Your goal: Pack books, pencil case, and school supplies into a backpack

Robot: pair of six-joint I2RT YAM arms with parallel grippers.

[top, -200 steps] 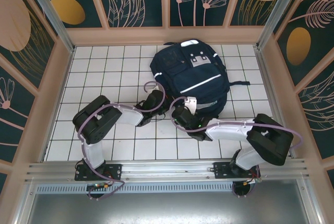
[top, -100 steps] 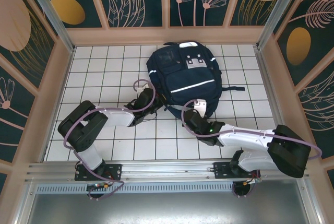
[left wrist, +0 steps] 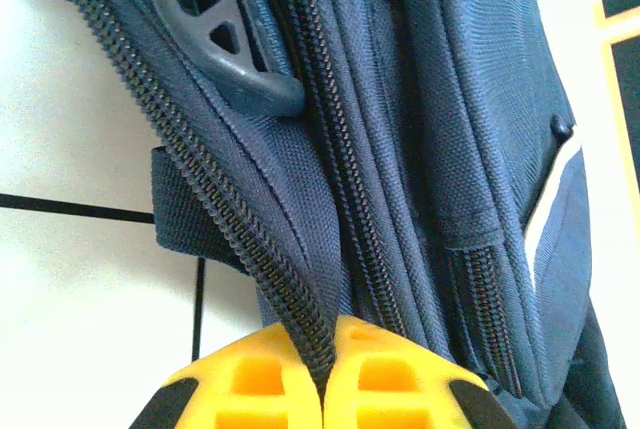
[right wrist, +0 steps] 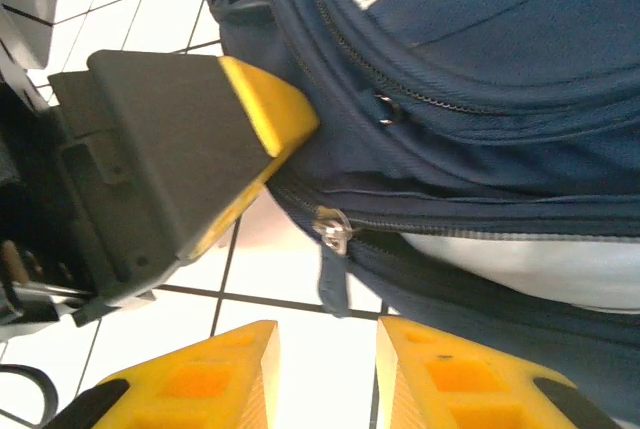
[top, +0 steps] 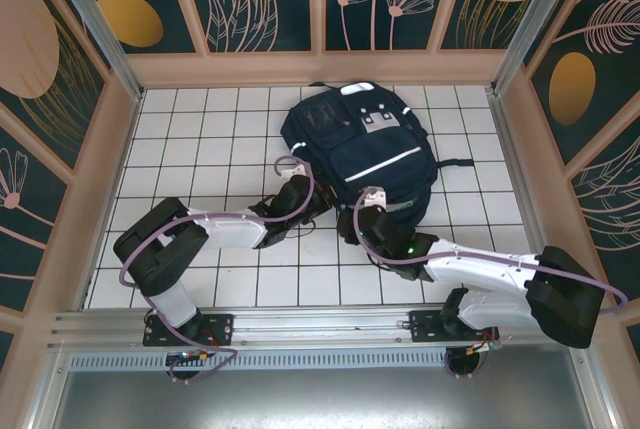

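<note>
One zipper pull (right wrist: 333, 231) hung at twelve o'clock ahead of the right gripper (right wrist: 328, 369), whose jaws stood apart, while the left gripper (left wrist: 322, 379) was clamped on the zipper seam (left wrist: 250, 249) along the backpack's (top: 360, 144) seven o'clock edge.

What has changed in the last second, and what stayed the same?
The right gripper has opened, apparently letting go of the backpack; its fingers now stand apart just short of a zipper pull. The backpack was dragged slightly left, then back right, along with the left gripper. The left gripper stays shut on the backpack's zipper edge.
</note>
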